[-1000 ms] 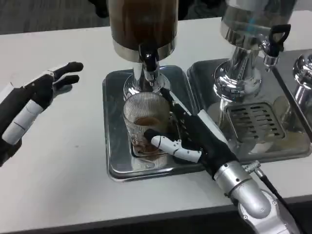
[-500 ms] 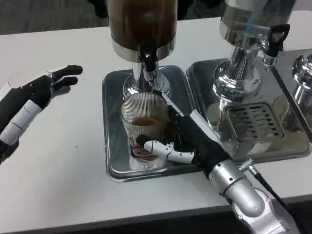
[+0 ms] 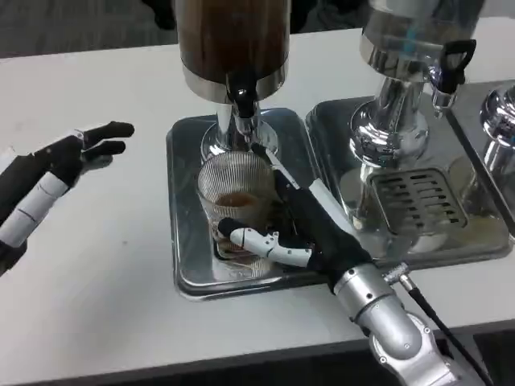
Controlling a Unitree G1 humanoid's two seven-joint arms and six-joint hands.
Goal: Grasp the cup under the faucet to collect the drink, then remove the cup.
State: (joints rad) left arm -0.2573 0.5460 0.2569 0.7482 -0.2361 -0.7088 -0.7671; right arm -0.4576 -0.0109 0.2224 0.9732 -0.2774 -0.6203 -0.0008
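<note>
White table (image 3: 105, 265) carrying two steel drip trays side by side, left tray (image 3: 187, 265) under dark drink dispenser (image 3: 233, 40), right tray (image 3: 483, 245) with slotted grate under chrome dispenser (image 3: 402, 72). Ribbed glass cup (image 3: 235, 197) standing upright on left tray directly below black faucet (image 3: 241, 96), some brown drink in bottom, right hand (image 3: 302, 229) open around it with thumb across front and fingers along right side. Left hand (image 3: 60, 165) hovering over bare table well left of tray, fingers stretched out and apart, holding nothing.
</note>
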